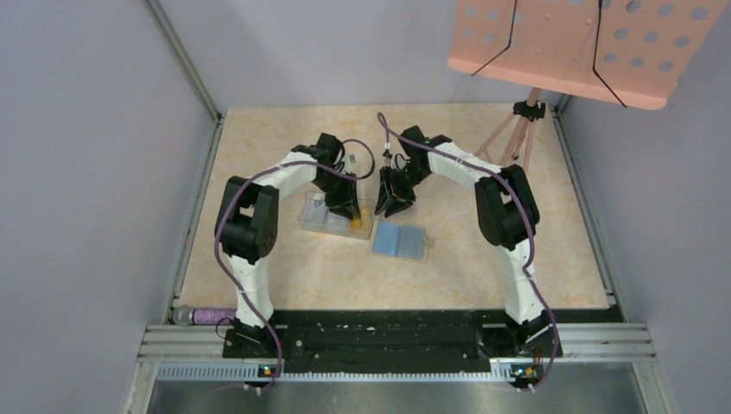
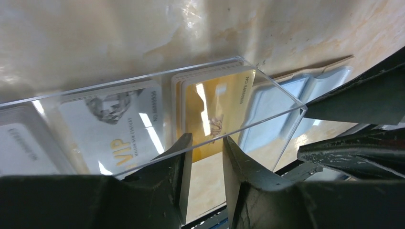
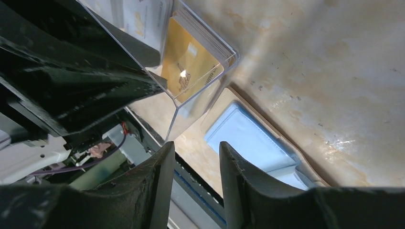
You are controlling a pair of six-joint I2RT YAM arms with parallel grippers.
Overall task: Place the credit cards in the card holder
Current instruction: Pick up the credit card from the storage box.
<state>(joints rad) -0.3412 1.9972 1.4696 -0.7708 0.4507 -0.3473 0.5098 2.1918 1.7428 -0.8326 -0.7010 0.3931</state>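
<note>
Before left pincer (image 2: 206,141): tray wall (image 2: 157,155), cards (image 2: 217,102) behind.

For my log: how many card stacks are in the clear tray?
3: a gold stack at the tray end nearest the card holder, a silver VIP stack beside it, a cropped silvery stack beyond. More may be hidden.

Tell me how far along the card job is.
Done: the card holder lies open beside the clear tray, with no card showing in it. In hand: nothing; the left pincer is at the tray's rim by the yellow card, and the right pincer is empty. Left: every card, silver cards included.
</note>
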